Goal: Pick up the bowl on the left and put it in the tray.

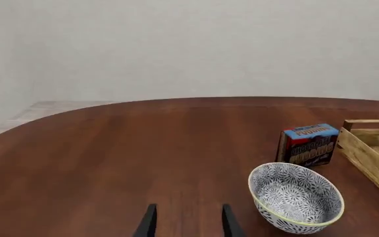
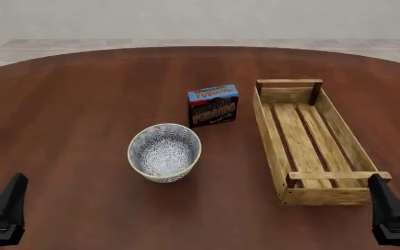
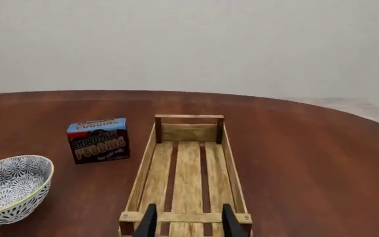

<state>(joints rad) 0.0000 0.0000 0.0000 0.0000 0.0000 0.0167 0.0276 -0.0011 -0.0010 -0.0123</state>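
Bowl (image 2: 164, 152) stands upright on the brown table (image 2: 68, 114), mouth up, so its rim is free to pinch; the pudding box (image 2: 213, 105) sits just behind it, the empty tray (image 2: 308, 139) well apart to its right. Left gripper (image 1: 187, 222) is spread and empty, with the bowl ahead and to its right. Right gripper (image 3: 188, 221), spread too, hangs at the tray's near end

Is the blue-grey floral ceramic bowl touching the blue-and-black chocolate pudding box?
Apart. The front view shows bare brown table between the floral ceramic bowl and the chocolate pudding box behind it; the right wrist view shows the same gap.
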